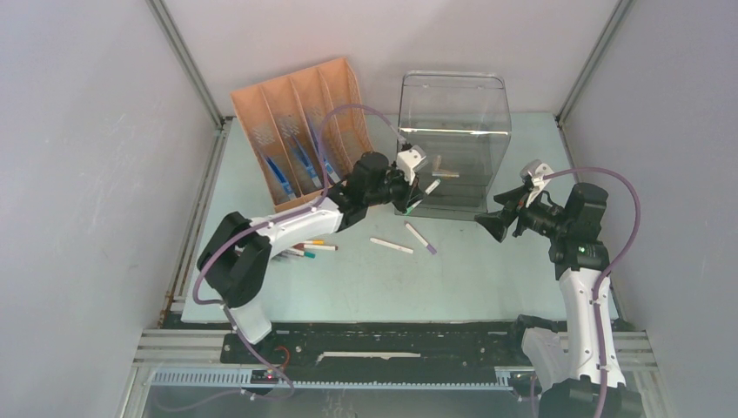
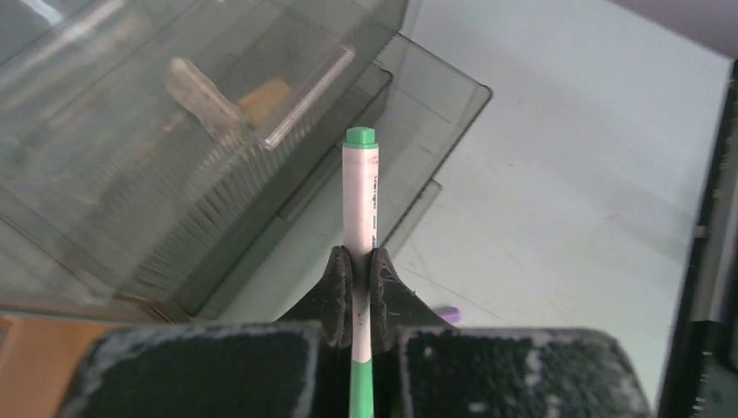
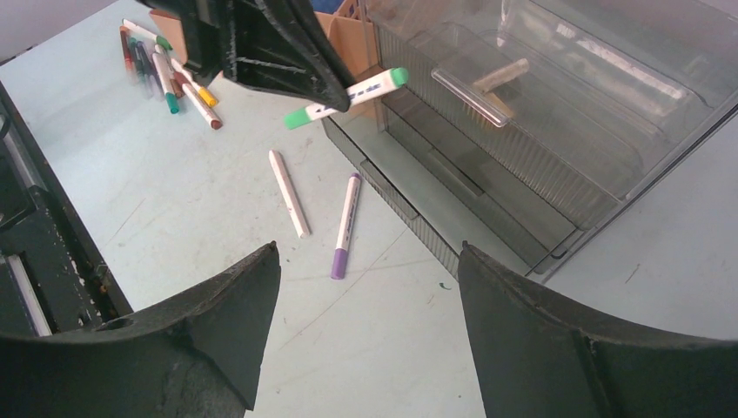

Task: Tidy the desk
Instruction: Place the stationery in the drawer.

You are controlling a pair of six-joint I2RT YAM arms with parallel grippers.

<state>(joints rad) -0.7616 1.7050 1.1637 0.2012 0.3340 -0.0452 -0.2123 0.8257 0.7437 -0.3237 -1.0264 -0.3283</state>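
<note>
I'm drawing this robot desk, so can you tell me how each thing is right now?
Left end effector: shut on the green marker.
Green marker: held off the desk.
Right end effector: open, empty.
Purple marker: lying flat on desk.
White marker: lying flat beside it.
Other markers: lying in a pile.

the desk (image 1: 470, 279) is pale mint green. the rack (image 1: 300, 96) is peach-orange. the box (image 1: 455, 104) is clear, smoky grey. the green marker (image 2: 359, 196) is white with green ends. the purple marker (image 3: 345, 225) is white, purple-tipped. the white marker (image 3: 288, 180) is plain.
</note>
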